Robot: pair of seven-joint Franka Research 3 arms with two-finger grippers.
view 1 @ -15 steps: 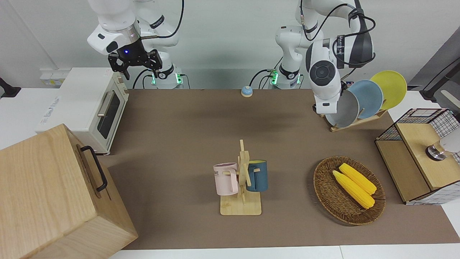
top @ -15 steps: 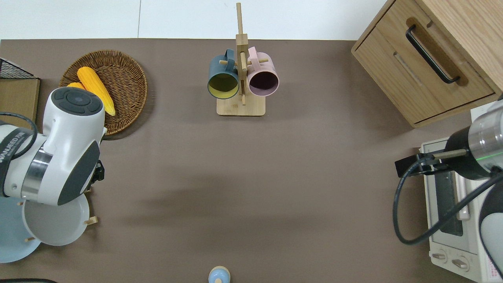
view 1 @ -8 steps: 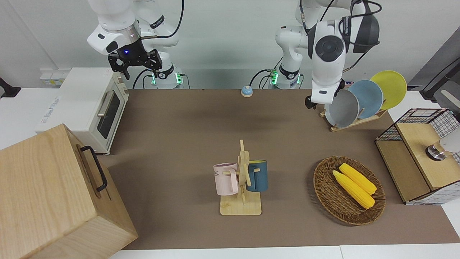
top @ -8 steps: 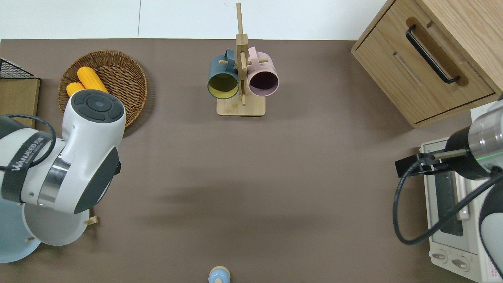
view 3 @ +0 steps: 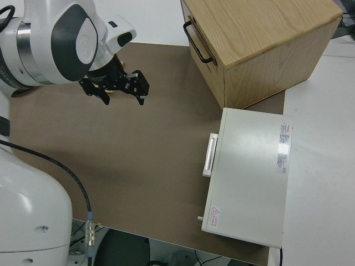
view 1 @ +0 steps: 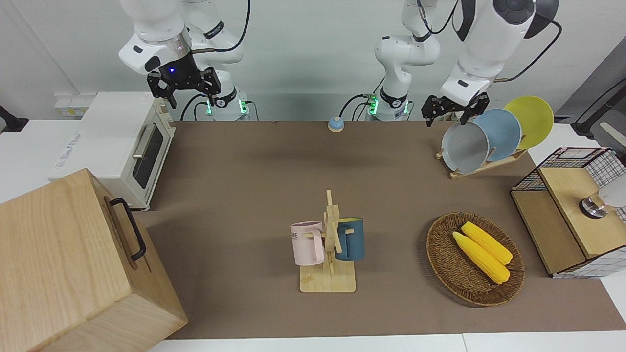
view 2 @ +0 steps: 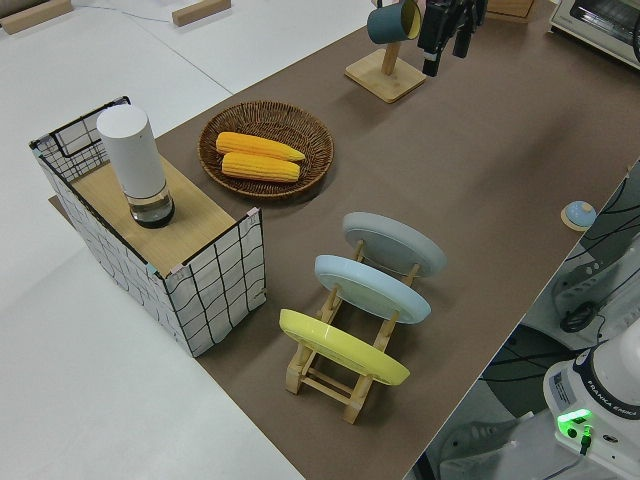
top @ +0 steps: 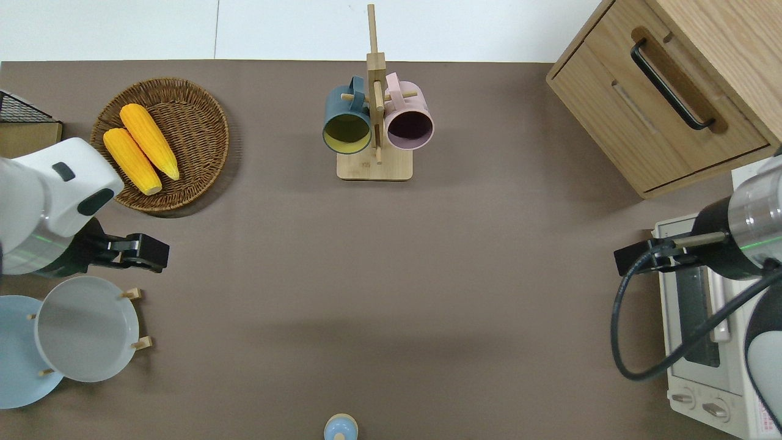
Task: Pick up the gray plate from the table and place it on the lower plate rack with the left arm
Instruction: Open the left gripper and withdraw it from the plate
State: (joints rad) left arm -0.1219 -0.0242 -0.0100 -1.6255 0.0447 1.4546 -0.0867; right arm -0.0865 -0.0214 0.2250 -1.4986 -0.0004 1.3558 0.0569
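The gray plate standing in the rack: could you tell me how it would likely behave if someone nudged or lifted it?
The gray plate looks rigid and smooth, so probably slippery to pinch. It stands tilted between pegs of the lower plate rack, so a nudge would likely rock it against the blue plate rather than roll it. Possibly breakable if dropped.

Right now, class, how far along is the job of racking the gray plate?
Done: the gray plate stands in the plate rack, in the slot beside the blue plate. In hand: nothing; the left gripper hangs open above it. Left: nothing visible. The right arm is parked.
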